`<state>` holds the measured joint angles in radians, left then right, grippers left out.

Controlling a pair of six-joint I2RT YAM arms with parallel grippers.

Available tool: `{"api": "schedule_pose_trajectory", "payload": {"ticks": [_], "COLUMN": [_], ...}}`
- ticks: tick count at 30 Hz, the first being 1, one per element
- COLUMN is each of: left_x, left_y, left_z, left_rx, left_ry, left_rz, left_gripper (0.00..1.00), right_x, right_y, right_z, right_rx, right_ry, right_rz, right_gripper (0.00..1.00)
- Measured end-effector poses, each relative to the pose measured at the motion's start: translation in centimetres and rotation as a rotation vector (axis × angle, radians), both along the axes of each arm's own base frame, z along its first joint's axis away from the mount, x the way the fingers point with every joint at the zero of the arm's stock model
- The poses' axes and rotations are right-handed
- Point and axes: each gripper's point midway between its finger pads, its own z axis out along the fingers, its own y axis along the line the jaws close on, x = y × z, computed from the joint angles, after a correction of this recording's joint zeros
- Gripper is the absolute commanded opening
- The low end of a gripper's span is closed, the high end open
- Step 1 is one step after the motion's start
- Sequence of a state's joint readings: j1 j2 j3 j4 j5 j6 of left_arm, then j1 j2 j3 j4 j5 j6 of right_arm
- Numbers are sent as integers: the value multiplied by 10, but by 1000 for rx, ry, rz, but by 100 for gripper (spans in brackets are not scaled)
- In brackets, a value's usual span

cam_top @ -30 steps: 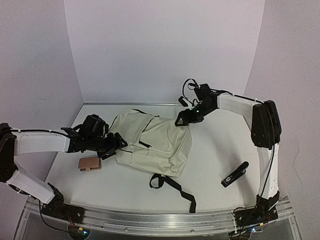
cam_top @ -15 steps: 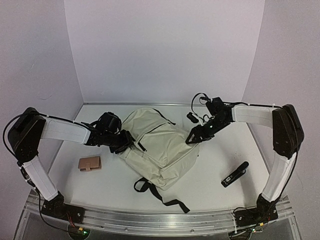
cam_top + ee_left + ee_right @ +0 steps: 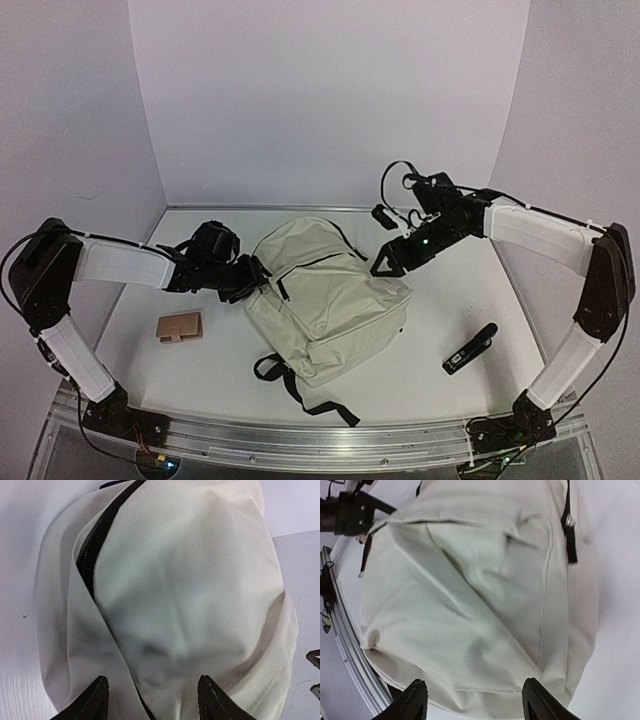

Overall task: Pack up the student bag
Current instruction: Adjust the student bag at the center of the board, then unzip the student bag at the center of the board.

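Since a second ago the bag (image 3: 330, 300) has turned and slid toward the middle of the top view, and its straps (image 3: 300, 388) have swung from lower right to lower left. Both arms have followed it round.

You can see a black zip on the bag, and in the upper left of the left wrist view it gapes a little. What is inside is hidden. The tan wallet (image 3: 180, 327) and the black device (image 3: 470, 348) lie outside it on the table (image 3: 450, 290), the wallet at left and the device at lower right, both well apart from the bag.

Your left gripper (image 3: 254, 274) sits at the bag's left edge. Its fingers (image 3: 97, 701) are spread wide, with cream fabric bulging between them and not pinched. Your right gripper (image 3: 384, 265) is at the bag's upper right edge, and its fingers (image 3: 415, 701) are likewise wide apart over the fabric, so it has let go. The bag lies between the two grippers.

It lies flat at the centre of the table. Its long axis runs from upper centre toward the bottom of the frame, leaning slightly. The rounded top is at the far end, and the straps trail from the near end toward the lower left.
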<state>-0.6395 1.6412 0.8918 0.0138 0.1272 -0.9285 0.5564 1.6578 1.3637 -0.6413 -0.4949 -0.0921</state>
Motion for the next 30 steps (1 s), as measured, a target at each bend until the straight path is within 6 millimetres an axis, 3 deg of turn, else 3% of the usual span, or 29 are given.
{"api": "schedule_pose_trajectory", "payload": {"ticks": [5, 9, 17, 21, 30], "left_x": [-10, -14, -22, -24, -24], "left_y": [11, 15, 20, 22, 21], "left_z": [22, 28, 12, 7, 8], "left_rx": [-42, -64, -79, -84, -89], "left_ry": [-43, -50, -10, 5, 8], "left_rz": [31, 46, 76, 87, 91], "left_gripper": [65, 65, 65, 65, 65], "right_x": [-3, -17, -56, -72, -47], "right_y": [48, 95, 165, 187, 202], "right_z": [45, 56, 22, 1, -19], "right_rx": [-22, -32, -143, -200, -280], "right_ry": [-163, -219, -260, -270, -337], "right_rz": [57, 136, 255, 287, 225], "right_gripper": [60, 59, 53, 49, 42]}}
